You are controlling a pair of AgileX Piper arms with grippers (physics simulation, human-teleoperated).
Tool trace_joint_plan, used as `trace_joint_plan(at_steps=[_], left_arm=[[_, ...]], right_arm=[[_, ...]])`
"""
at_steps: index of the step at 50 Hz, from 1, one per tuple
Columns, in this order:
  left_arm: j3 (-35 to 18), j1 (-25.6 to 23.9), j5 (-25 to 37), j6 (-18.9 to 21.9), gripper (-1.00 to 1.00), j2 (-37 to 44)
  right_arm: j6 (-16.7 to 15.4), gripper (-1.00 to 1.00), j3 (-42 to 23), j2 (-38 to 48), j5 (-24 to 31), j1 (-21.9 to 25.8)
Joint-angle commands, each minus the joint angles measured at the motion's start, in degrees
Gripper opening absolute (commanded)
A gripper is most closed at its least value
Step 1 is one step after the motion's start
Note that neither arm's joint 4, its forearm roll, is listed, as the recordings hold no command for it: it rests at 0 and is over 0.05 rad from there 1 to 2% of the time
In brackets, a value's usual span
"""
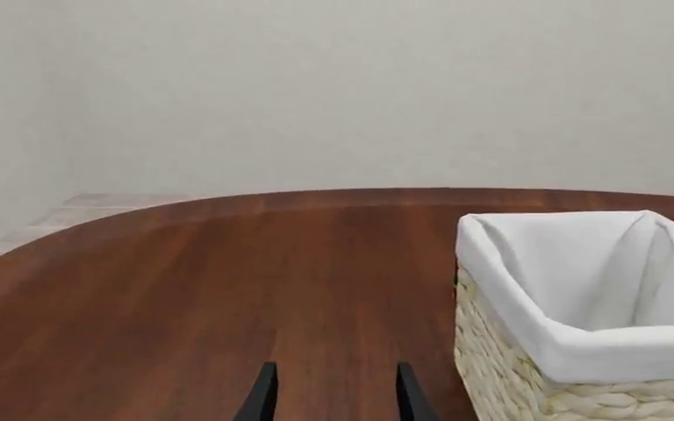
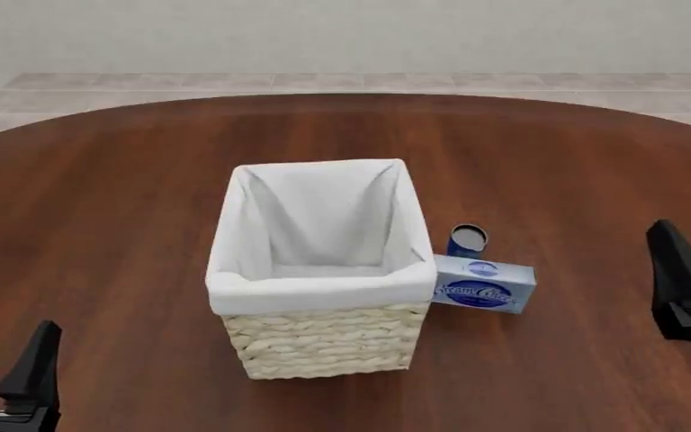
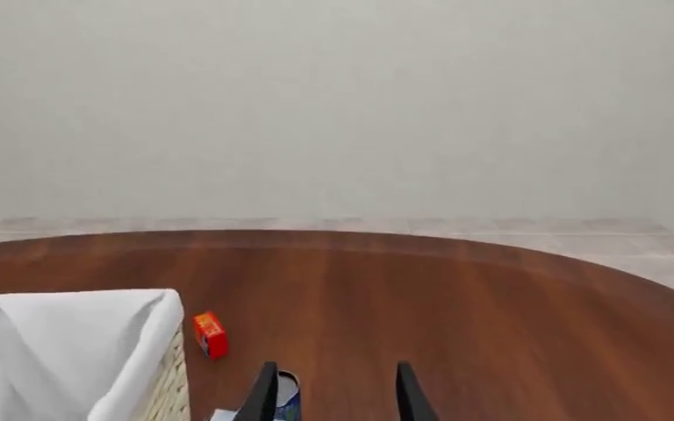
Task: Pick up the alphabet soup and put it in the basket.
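A: Can any writing be read?

B: Only on the box point(image 2: 484, 290). It is blue and white, with script in a dark blue oval that looks like "Cream Cheese". The can point(image 2: 467, 240) has a blue label, but its print is too small to read.

A: Where is the can?

B: It stands upright on the table point(image 2: 118, 207), just right of the basket point(image 2: 319, 270) and just behind the box. The box's left end nearly touches the basket's right side.

A: And the surface, the room?

B: The table is rounded, reddish-brown wood with a fine grain and a soft sheen. Beyond it lie pale floor tiles and a plain off-white wall.

A: Materials?

B: The basket is square, of thick plaited straw-coloured weave, with a white cloth lining folded over its rim. The can is a small cylinder with a grey metal top. In the right wrist view a small red-orange box point(image 3: 208, 335) sits beyond the basket.

A: The grippers?

B: Both are black. The left gripper point(image 1: 334, 395) hangs near left, its fingers spread with bare wood between them. The right gripper point(image 3: 334, 395) sits at the right, spread likewise and holding nothing.
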Motion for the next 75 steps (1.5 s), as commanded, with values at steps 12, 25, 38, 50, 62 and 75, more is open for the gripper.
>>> trace_joint_plan(at_steps=[12, 25, 38, 50, 62, 75], left_arm=[[0.0, 0.09, -0.03, -0.24, 1.0, 0.0], [0.0, 0.12, -0.02, -0.33, 1.0, 0.0], [-0.01, 0.18, 0.26, -0.54, 1.0, 0.0], [-0.01, 0.34, 0.24, -0.57, 1.0, 0.0], [-0.01, 0.48, 0.33, -0.53, 1.0, 0.0], [-0.01, 0.52, 0.35, -0.37, 1.0, 0.01]], right_arm=[[-2.39, 1.0, -10.9, 12.09, 0.0, 1.04], [-4.06, 1.0, -20.81, 19.97, 4.83, -0.1], [-6.27, 1.0, -29.8, 23.69, 9.79, -0.01], [-6.59, 1.0, -39.34, 28.22, 16.21, 1.26], [-6.59, 1.0, -52.63, 35.95, 27.26, 3.64], [-5.19, 1.0, -62.42, 41.52, 36.58, 6.13]])
